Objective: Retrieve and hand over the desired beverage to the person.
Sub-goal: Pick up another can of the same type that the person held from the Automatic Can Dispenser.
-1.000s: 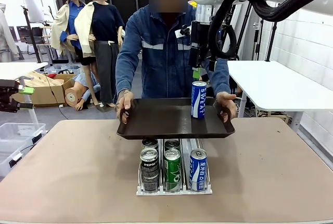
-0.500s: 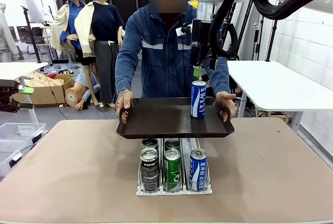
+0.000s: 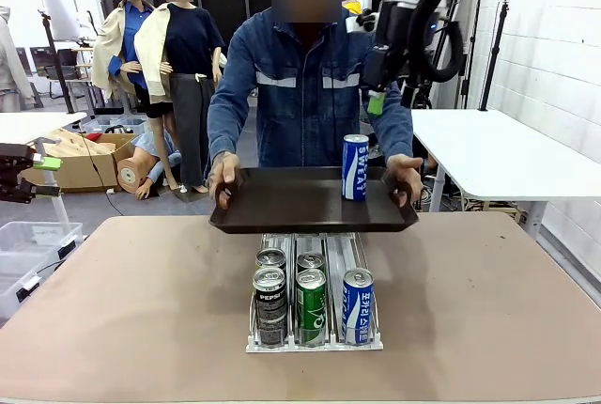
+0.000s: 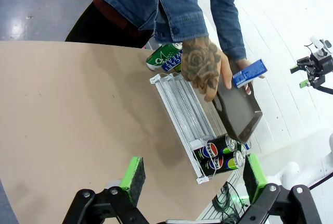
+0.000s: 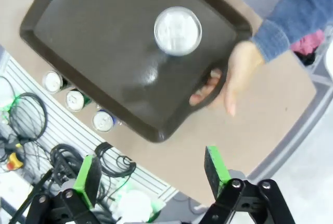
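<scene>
The person [image 3: 300, 103] in a blue denim jacket stands at the far side and holds a dark tray [image 3: 282, 202] level with both hands. A blue can [image 3: 355, 167] stands upright on the tray's right part. My right gripper [image 3: 377, 105] hangs open above and to the right of that can, apart from it. Looking down in the right wrist view, the can's silver top [image 5: 177, 30] sits on the tray [image 5: 104, 41], far beyond my open gripper [image 5: 152, 174]. From the side, my left gripper [image 4: 193, 182] stands open over the table, with the can [image 4: 250, 73] far off.
A clear rack [image 3: 347, 252] in the middle of the brown table [image 3: 488, 310] holds black cans [image 3: 269, 296], a green one [image 3: 311, 296] and a blue one [image 3: 358, 296]. A white table [image 3: 507, 155] stands at the right.
My right gripper has risen and drawn off to the right, away from the blue can. The person has lifted the tray a little and pulled it back.
</scene>
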Controlling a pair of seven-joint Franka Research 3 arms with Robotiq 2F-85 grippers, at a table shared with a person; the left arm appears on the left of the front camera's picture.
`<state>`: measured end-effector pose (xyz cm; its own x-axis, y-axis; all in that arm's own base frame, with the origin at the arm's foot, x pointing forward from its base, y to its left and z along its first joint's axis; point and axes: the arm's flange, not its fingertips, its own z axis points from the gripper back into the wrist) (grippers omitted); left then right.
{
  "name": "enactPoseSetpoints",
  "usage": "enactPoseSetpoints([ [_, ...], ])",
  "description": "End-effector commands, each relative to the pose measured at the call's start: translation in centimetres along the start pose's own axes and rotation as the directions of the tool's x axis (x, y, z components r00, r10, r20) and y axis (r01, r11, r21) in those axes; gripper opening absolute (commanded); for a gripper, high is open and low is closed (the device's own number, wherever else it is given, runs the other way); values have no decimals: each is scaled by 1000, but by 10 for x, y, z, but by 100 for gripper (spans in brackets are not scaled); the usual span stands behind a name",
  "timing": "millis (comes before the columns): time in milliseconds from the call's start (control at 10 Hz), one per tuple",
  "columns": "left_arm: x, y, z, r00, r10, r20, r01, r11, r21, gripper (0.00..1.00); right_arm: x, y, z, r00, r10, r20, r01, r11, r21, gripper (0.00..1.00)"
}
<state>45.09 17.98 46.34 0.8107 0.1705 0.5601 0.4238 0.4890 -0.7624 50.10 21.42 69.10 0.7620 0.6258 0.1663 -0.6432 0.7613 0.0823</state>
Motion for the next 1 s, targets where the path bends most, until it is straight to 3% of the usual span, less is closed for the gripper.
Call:
enactPoseSetpoints([
  [0,0,-1,2,1000,-1,-3,1,1000,5,100,-36,-16,-1,998,-49,44,46,996,79,100],
  [200,0,-1,2,1000,-1,-3,1,1000,5,100,-74,-42,9,985,-118,126,97,982,165,100],
  [400,0,-1,2,1000,-1,-3,1,1000,5,100,-110,-86,4,944,-270,192,210,936,284,100],
  [700,0,-1,2,1000,-1,-3,1,1000,5,100,-157,-151,-38,858,-445,258,251,800,545,100],
  [900,0,-1,2,1000,-1,-3,1,1000,5,100,-171,-178,-74,824,-516,235,254,706,661,100],
])
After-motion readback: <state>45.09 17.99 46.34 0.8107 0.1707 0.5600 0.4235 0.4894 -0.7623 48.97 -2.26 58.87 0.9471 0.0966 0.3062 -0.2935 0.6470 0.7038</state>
